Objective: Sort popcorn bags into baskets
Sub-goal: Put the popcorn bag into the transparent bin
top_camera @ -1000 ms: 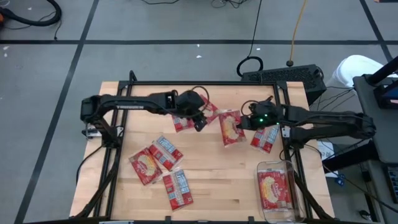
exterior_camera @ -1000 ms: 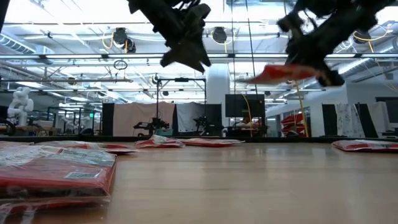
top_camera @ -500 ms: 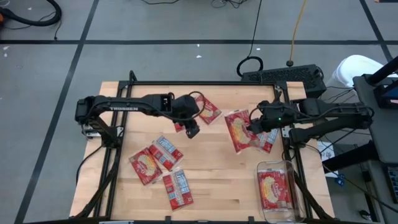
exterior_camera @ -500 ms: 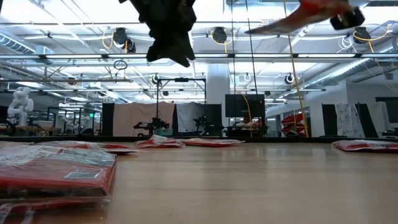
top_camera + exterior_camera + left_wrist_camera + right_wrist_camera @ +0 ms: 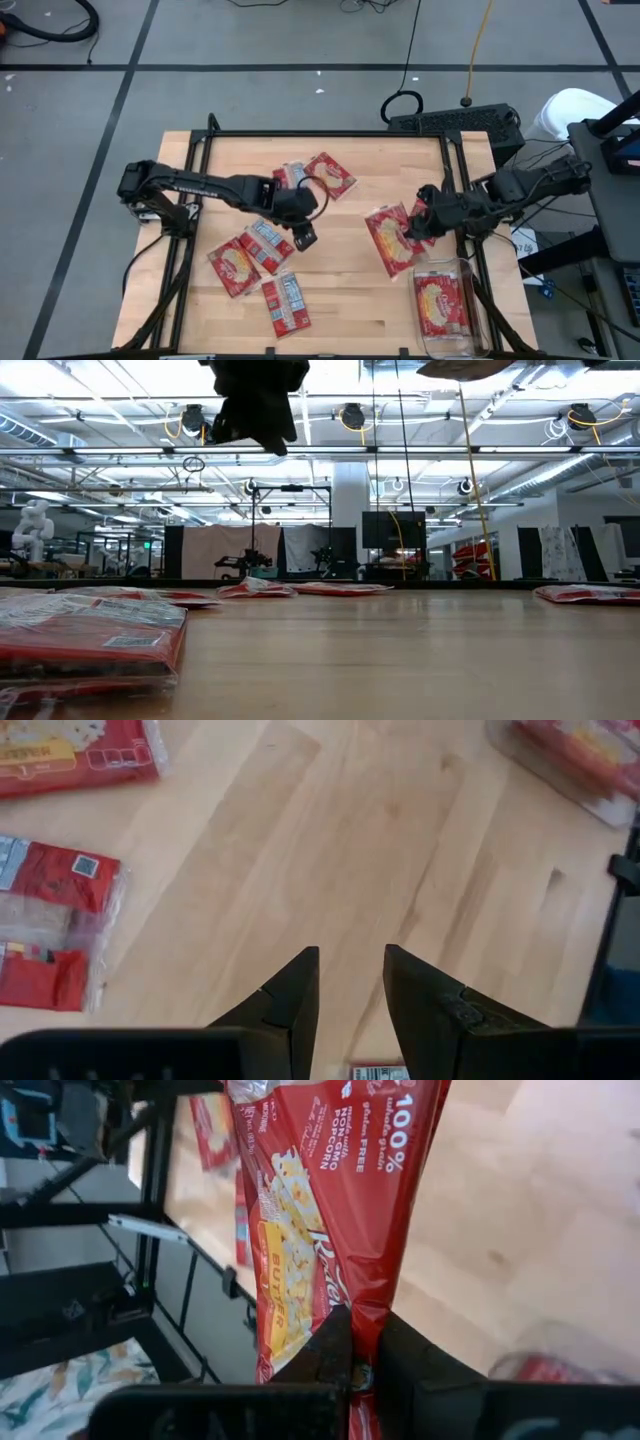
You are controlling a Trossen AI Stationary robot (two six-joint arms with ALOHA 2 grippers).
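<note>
High view shows my right gripper (image 5: 418, 226), pinching a bag (image 5: 392, 240), has swung it from mid-table to just beside the bin (image 5: 445, 300), so a drop looks close, while my left gripper (image 5: 303, 238), fingers apart and empty, has moved toward the loose bags (image 5: 262, 245).

**Red packets on pale wood**

The flat rectangular popcorn bag (image 5: 335, 1210) is bright red with white lettering, a cream-yellow popcorn picture and a yellow band. Other flat red packets (image 5: 266, 245) on the light tan, straight-grained wooden table (image 5: 340, 290) show white-grey panels. The clear see-through plastic bin (image 5: 447, 306) lets a red and yellow packet show through. Both arms are black.
</note>
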